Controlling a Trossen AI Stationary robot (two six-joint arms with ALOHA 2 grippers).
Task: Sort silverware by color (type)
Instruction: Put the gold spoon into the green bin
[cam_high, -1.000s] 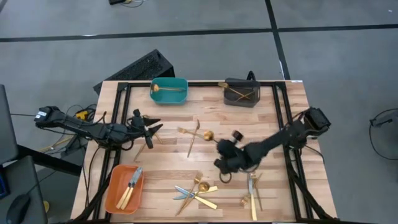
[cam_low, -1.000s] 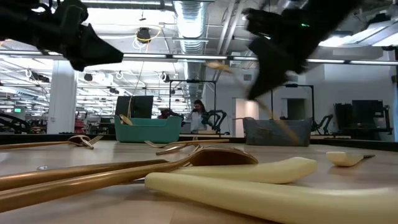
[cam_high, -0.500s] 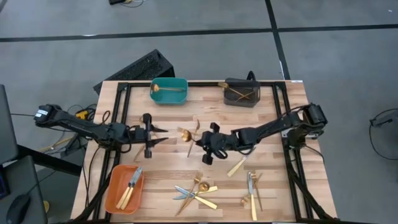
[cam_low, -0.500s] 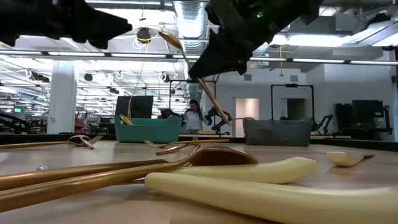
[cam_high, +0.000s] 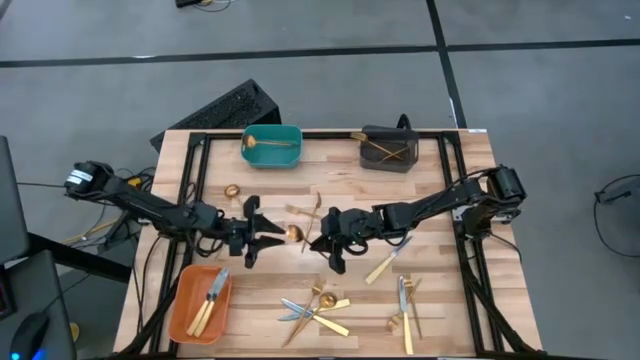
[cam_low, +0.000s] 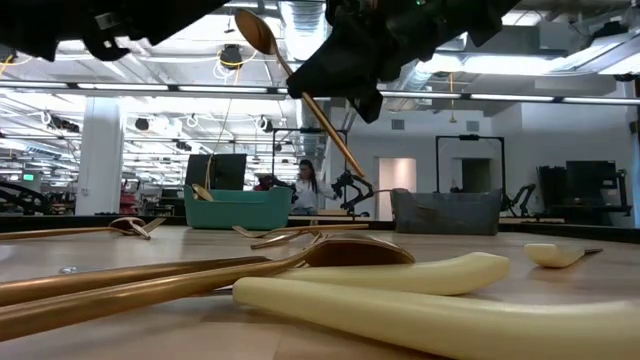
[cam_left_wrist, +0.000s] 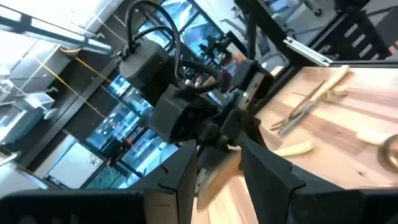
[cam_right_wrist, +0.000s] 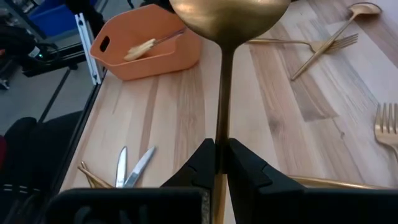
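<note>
High view: the right claw (cam_high: 322, 240), mid-frame, pinches a gold spoon (cam_high: 294, 233) toward the left claw (cam_high: 268, 235), whose fingers stand part-spread and empty. A mistimed handover could drop it.

Low view: the thin polished handle may pivot.

Right wrist view: smooth bowl, orange bin (cam_right_wrist: 146, 46) upper left, slatted wooden tabletop (cam_right_wrist: 273, 106).
</note>
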